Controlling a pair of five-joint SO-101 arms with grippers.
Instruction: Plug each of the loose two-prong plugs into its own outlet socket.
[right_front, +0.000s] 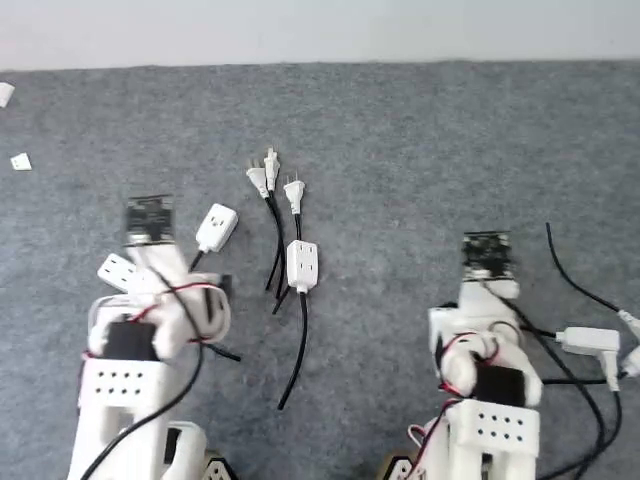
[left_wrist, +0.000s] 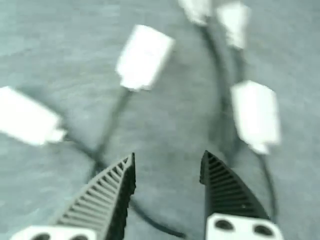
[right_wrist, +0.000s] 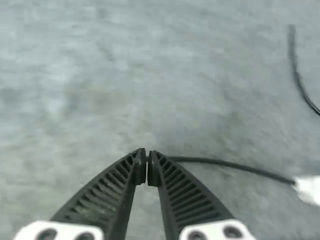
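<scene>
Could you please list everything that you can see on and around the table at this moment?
two-prong plugs: three, white, black-corded, bunched near the middle, far side.
outlet sockets: three, white; two at the left, one in the middle, nearer the arms than the plugs.
connectors: two, white, at the right edge.
paper scraps: two, white, far left corner.
table cover: one, grey, felt-like.
arms: two, white, at the near edge.
left gripper: black fingers, open, above the cover among the sockets.
right gripper: black fingers, shut, empty, above bare cover.
</scene>
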